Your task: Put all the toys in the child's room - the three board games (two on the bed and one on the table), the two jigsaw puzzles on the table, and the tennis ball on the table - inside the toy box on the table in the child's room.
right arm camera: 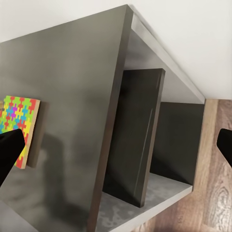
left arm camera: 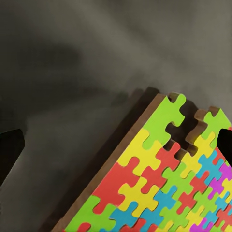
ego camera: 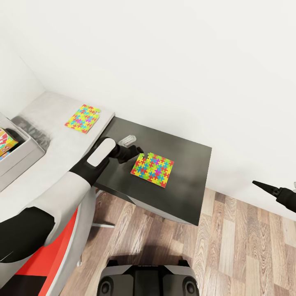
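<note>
One jigsaw puzzle [ego camera: 153, 169] lies flat on the dark grey wing [ego camera: 183, 197] of the table. My left gripper [ego camera: 135, 148] hovers open at that puzzle's far-left corner. In the left wrist view the puzzle [left arm camera: 164, 183] has its notched corner between the two dark fingertips [left arm camera: 9, 150], with no contact visible. A second jigsaw puzzle [ego camera: 83, 118] rests on the light grey top [ego camera: 53, 131]. The toy box [ego camera: 20, 158] stands at the far left with a colourful box [ego camera: 6, 144] inside. My right gripper [ego camera: 267, 188] hangs open over the floor to the right, empty.
A white wall runs behind the desk. The right wrist view looks at the wing's side, with open shelves [right arm camera: 154, 145] under it and the puzzle's edge [right arm camera: 17, 123]. Wood floor [ego camera: 238, 246] lies to the right, and a red and grey chair [ego camera: 61, 246] stands under my left arm.
</note>
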